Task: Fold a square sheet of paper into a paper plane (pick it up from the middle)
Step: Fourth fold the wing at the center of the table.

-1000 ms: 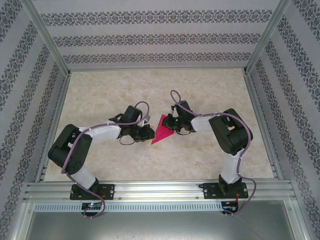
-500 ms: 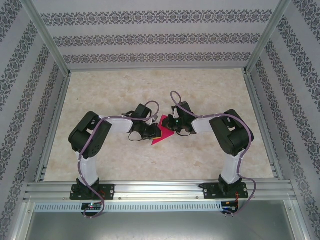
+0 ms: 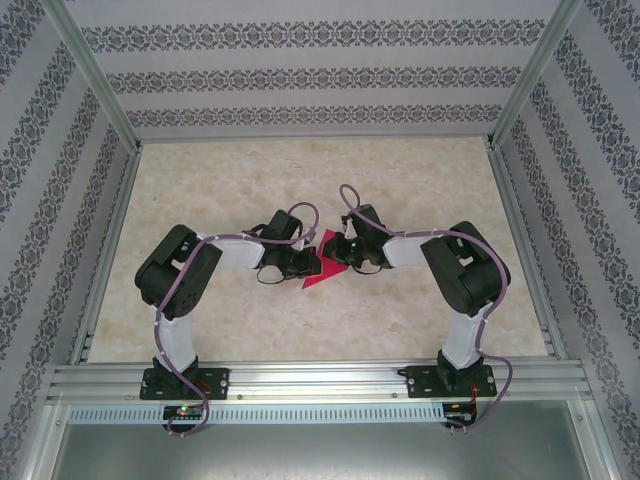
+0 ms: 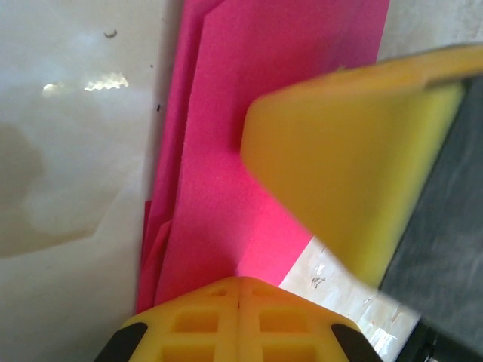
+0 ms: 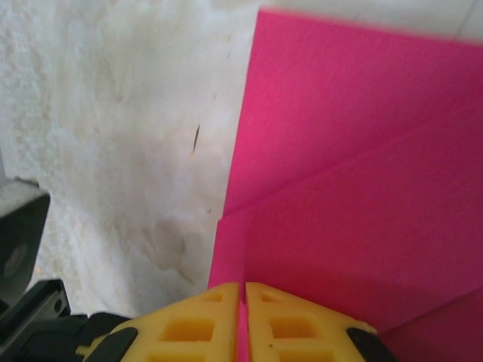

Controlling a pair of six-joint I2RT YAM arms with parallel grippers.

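Note:
The magenta-pink sheet of paper (image 3: pixel 320 272), folded in layers into a pointed paper plane shape, sits mid-table between both grippers. My left gripper (image 3: pixel 308 262) is at its left side. In the left wrist view its yellow jaws (image 4: pixel 240 280) are pressed together on the paper's (image 4: pixel 226 136) near edge, where a crease rises from the tips. A yellow finger (image 4: pixel 347 166) of the right gripper crosses the upper right. My right gripper (image 3: pixel 338 258) meets the paper from the right. Its jaws (image 5: pixel 243 290) are slightly open, with a pink strip of the paper (image 5: pixel 355 188) between them.
The marble-patterned table (image 3: pixel 300 180) stretches away behind and to both sides of the arms. Patterned walls and aluminium posts enclose it, and a metal rail (image 3: pixel 320 380) runs along the near edge. A dark part of the left arm (image 5: pixel 23 226) stands at the right wrist view's lower left.
My left arm has swung right, its elbow rising, bringing its gripper onto the paper's left side, where it has shut. The right gripper has held its place on the paper.

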